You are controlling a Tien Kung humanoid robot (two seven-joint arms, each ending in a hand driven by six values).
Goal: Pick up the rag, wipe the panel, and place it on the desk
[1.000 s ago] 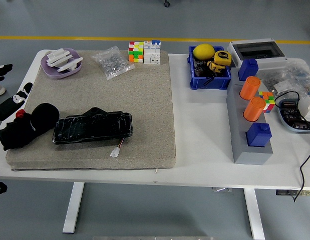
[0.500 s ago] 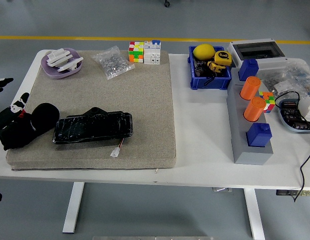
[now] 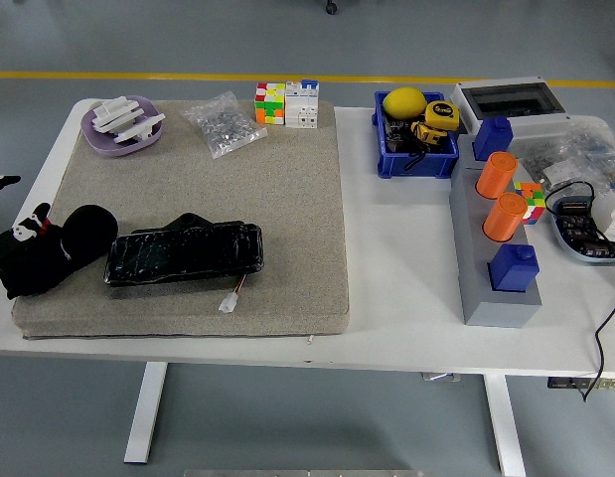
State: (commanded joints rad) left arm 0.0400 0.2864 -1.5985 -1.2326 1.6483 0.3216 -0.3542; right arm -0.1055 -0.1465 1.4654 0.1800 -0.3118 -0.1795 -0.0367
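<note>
- the black rag [image 3: 59,250] lies bunched at the table's near-left corner, on the left edge of the grey mat [image 3: 287,199]
- the left hand [image 3: 21,241] is at the table's left edge, at the rag's left side; black against black, so i cannot tell whether its fingers have closed on the cloth
- the black panel [image 3: 185,252] lies just right of the rag, touching it, its long axis parallel to the table's near edge
- judged from this, the wipe must run rightward from the hand along the panel's length
- the right arm is out of view, so the left hand is the nearer one
</note>
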